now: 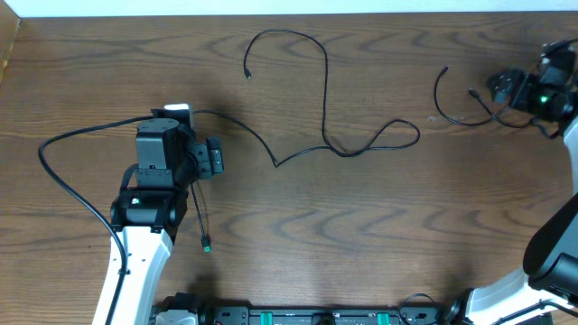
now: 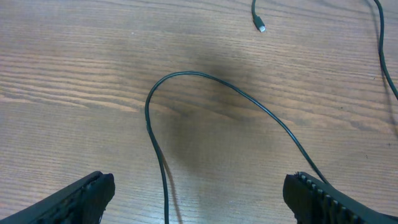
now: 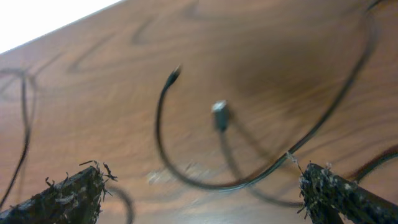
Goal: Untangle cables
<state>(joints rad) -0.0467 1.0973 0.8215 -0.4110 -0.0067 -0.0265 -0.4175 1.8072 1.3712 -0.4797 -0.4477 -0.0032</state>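
Left fingers (image 2: 81, 196) and right fingers (image 3: 68, 193) spread apart over at least three black cables (image 1: 326, 90).

Blurred, a black cable (image 3: 186, 180) loops across the wooden worktop (image 3: 280, 50). Its pale-tipped plug (image 3: 220, 115) sits inside the loop. Both fingers (image 3: 74, 193) are spread wide below the plug.

Overhead cam looks straight down on the whole desk (image 1: 361, 253) from high up. Left wrist cam hovers close over the wood, peering past its own jaws at a black cable (image 2: 180, 74) the overhead catches too. Right wrist's even closer, blurry.
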